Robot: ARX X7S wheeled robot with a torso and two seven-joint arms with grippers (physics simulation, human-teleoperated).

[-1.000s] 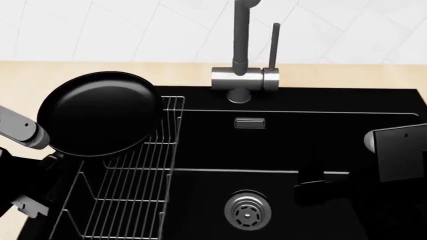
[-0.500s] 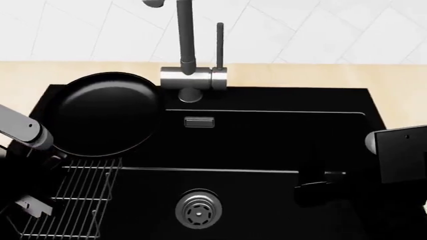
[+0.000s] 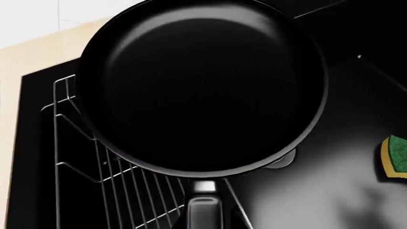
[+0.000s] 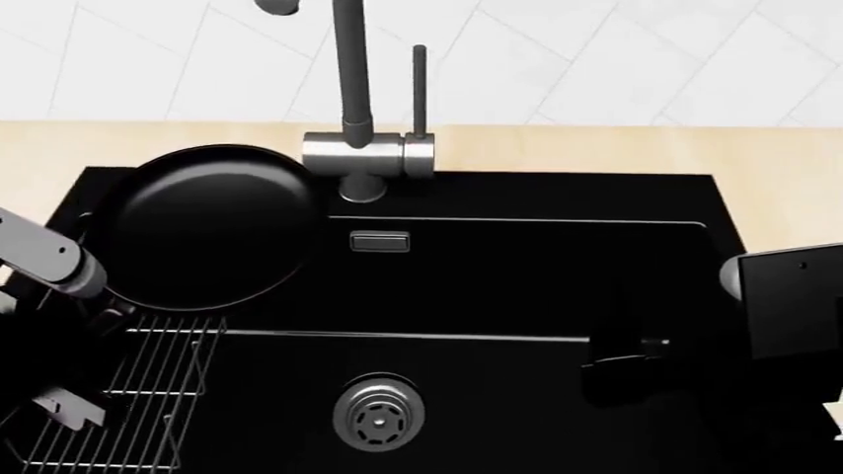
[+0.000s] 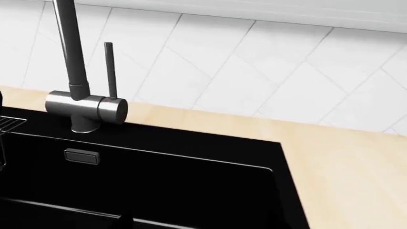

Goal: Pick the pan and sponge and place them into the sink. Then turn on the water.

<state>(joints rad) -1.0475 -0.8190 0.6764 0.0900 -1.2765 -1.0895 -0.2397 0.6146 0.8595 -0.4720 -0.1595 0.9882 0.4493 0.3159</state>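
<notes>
The glossy black pan (image 4: 211, 227) hangs above the sink's left edge, over the wire rack. It fills the left wrist view (image 3: 203, 86). My left gripper (image 3: 203, 223) is shut on its handle (image 3: 203, 210). The sponge (image 3: 397, 155), green over yellow, lies on the floor of the black sink (image 4: 527, 286); it does not show in the head view. The drain (image 4: 378, 417) and overflow slot (image 4: 379, 241) show. The grey faucet (image 4: 353, 148) with its upright lever (image 4: 419, 89) stands behind the basin and also shows in the right wrist view (image 5: 83, 107). My right gripper (image 4: 630, 360) is a dark shape over the basin's right part.
A silver wire dish rack (image 4: 132, 395) sits at the sink's left, under the pan, and shows in the left wrist view (image 3: 95, 157). A wooden counter (image 4: 777, 168) surrounds the sink, with a white tiled wall (image 4: 593, 59) behind.
The head view has shifted: faucet, drain and rack slid left. The held pan still hangs over the rack at the sink's left edge. The right arm looks unchanged.
</notes>
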